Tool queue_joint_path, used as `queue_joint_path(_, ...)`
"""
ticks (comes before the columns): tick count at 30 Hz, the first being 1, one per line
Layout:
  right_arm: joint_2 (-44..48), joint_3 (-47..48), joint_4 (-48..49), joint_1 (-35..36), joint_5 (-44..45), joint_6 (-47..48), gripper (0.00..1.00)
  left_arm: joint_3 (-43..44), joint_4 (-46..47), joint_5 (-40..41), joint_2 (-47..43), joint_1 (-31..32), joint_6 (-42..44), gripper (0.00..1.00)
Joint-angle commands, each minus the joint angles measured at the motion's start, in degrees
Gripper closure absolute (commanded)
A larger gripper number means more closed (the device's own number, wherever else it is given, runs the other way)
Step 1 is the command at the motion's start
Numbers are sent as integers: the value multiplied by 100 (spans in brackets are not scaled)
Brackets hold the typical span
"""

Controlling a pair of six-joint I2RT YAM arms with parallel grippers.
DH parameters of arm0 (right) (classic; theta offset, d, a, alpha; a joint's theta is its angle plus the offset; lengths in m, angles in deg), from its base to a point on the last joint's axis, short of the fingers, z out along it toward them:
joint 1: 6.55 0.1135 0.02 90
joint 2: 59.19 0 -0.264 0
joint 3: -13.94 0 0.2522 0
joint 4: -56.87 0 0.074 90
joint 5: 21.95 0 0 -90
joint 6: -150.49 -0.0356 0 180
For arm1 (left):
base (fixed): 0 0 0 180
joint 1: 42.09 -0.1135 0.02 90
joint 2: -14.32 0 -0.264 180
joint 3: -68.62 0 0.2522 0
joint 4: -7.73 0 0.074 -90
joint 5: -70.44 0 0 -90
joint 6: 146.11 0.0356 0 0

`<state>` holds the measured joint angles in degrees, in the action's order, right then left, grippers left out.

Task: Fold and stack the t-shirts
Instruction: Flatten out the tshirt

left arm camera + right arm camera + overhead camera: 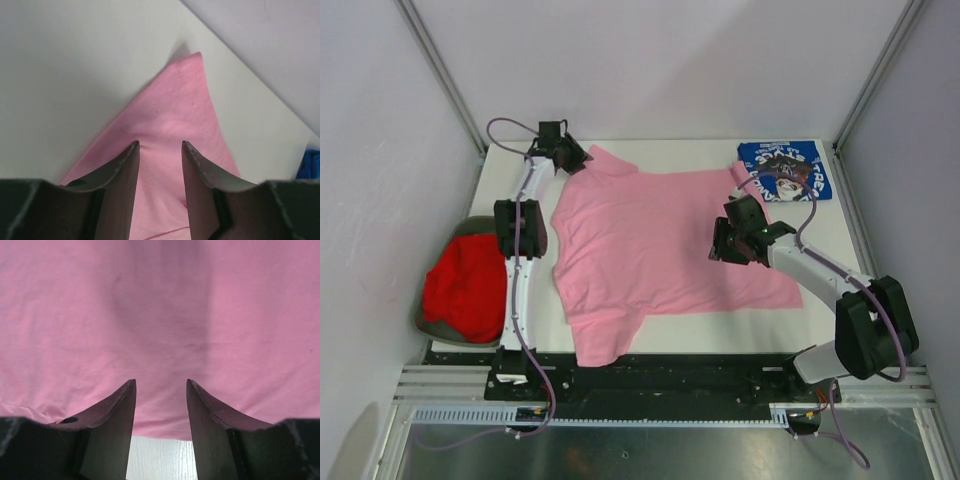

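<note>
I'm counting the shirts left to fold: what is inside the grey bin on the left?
A crumpled red t-shirt fills the grey bin. The shirt covers the bin's bottom, so whether anything lies underneath it cannot be seen.

The pink t-shirt [660,250] is soft, matt knit cloth, smooth over most of its face with shallow creases. A double row of stitching runs along its edge in the left wrist view. Beside its far right corner, the blue t-shirt [787,170] is matt cloth too, with a flat printed design. Left of the pink t-shirt, the red t-shirt [465,290] is crumpled matt cloth lying in a dull grey bin [432,328]. The table [720,330] under the pink t-shirt is white, matt and finely grained. Over the pink cloth, the right gripper [160,382] has dark, matt, faintly rough fingers [115,415]. Nearer than the pink t-shirt, the rails [440,383] are ribbed, brushed metal.
</note>
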<state>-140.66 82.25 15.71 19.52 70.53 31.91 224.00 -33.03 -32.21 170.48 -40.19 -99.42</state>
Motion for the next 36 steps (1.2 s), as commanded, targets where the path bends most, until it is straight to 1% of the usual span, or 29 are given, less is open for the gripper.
queue_joint_path(1,-183,314,251,-103,-64,145,50,291,358,90,359,-168,-238,55)
queue_joint_path(7,-454,443,465,-419,-345,132,51,302,1034,-16,445,-360,-482,55)
queue_joint_path(11,-544,574,516,-583,-309,155,51,338,1501,-105,415,-411,-573,54)
queue_joint_path(16,-523,772,522,-1035,-609,97,51,348,2099,-323,267,-432,-748,51)
queue_joint_path(20,-307,805,398,-1369,-589,116,51,303,2301,-693,-58,-395,-785,49)
queue_joint_path(23,-107,803,75,-1477,-331,44,50,-102,2309,-985,-652,-364,-623,47)
queue_joint_path(26,124,714,-256,-1566,27,-120,50,-1169,2312,-1098,-1625,-275,-460,45)
queue_joint_path(28,354,544,-374,-1678,100,-251,51,-2063,2311,-1106,-2347,-158,-360,45)
queue_joint_path(31,877,-23,-349,-1994,-72,-485,51,-3890,2313,-854,-3560,81,-294,46)
queue_joint_path(33,1197,-436,-307,-2273,-426,-623,51,-5132,2309,-575,-4476,228,-330,46)
queue_joint_path(36,1671,-1004,-271,-2493,-693,-782,52,-6805,2299,-249,-5745,446,-456,47)
